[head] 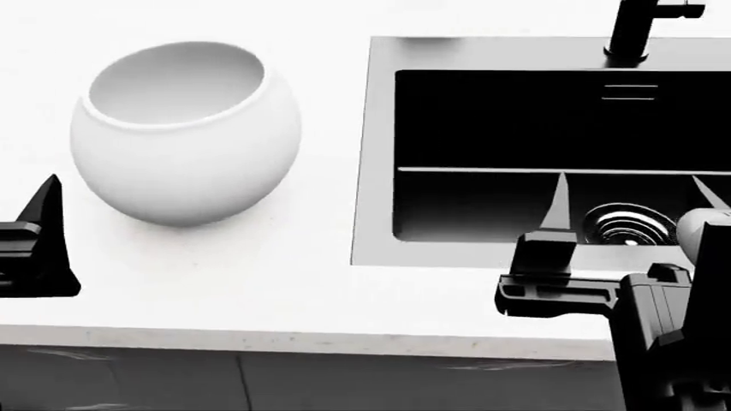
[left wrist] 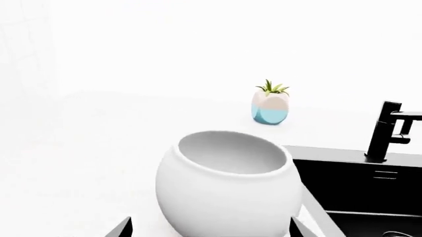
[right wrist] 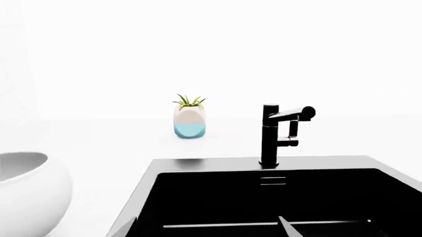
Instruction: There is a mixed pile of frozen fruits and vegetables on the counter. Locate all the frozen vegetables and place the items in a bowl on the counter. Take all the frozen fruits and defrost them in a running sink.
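A round white bowl stands empty on the white counter, left of the black sink. My left gripper is open. Its fingertips straddle the near side of the bowl without touching it. Only one of its fingers shows in the head view. My right gripper is open and empty, hanging over the sink's front edge near the drain. No frozen fruits or vegetables are in view. The sink basin looks dry, and no water runs from the faucet.
The black faucet rises behind the sink. A small potted plant stands at the back of the counter by the white wall. A pale rounded shape sits at the right edge beside my right gripper; I cannot tell what it is.
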Controlling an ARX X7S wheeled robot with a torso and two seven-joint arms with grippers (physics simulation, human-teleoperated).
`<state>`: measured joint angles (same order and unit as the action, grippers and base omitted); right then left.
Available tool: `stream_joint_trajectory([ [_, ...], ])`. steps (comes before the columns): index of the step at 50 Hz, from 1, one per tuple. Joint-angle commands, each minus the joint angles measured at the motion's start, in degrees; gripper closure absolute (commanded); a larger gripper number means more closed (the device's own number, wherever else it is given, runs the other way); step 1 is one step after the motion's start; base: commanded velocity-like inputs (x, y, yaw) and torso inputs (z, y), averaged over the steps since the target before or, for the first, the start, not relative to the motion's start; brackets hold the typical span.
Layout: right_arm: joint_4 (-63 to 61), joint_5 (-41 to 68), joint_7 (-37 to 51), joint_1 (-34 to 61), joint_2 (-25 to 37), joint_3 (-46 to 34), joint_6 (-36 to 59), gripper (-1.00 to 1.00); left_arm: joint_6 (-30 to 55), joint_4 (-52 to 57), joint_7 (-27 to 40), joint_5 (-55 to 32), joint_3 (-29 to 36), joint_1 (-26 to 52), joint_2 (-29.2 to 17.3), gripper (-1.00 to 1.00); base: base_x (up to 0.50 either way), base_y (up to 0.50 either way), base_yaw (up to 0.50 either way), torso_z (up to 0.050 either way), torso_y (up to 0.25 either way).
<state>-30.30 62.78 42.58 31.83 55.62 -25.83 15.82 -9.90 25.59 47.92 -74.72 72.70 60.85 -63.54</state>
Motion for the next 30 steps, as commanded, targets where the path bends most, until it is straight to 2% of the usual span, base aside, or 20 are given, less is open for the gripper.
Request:
stream_joint_trajectory([
  [1,0.31,-0.52,-0.08,0.36,-0.23,-0.1,-0.06,-1.0,-0.01,-0.51,1.07,-1.32,-0.35,0.55,-0.49,-1.0,0.0,-0.5,0.0,0.0,0.0],
  [30,-0.22,-0.01,0.3,-1.02,0.71,0.9,-0.85,-1.0,0.54,-1.02,1.19,-1.18,-0.56,0.33,0.17,-1.0,0.0,-0.5,0.0,0.0,0.0],
])
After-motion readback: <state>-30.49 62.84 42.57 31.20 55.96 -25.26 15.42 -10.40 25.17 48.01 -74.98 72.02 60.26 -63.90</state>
